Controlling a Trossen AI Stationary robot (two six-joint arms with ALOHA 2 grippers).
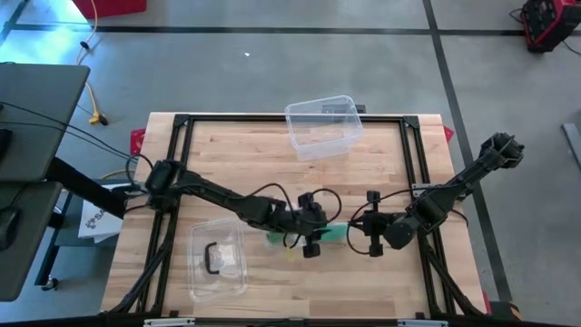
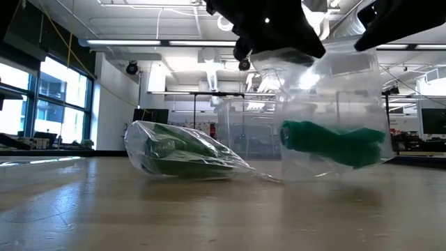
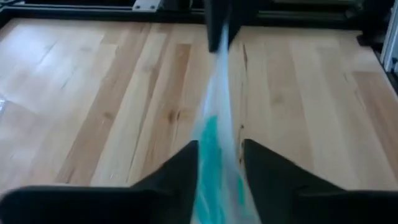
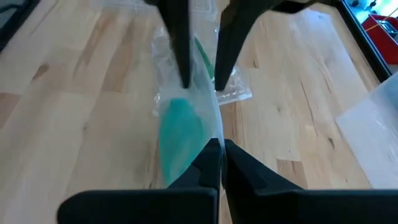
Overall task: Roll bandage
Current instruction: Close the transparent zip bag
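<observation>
You're mid-handover — right gripper clamped on the clear bag holding the green bandage, left gripper fingers parted around it — next, close the left on the bag and open the right.

I note grey concrete floor around the wooden table; beyond it, tall windows and ceiling strip lights.

Low view: both arms cut off by top edge; green bandage blurred through plastic bag under grippers
</observation>
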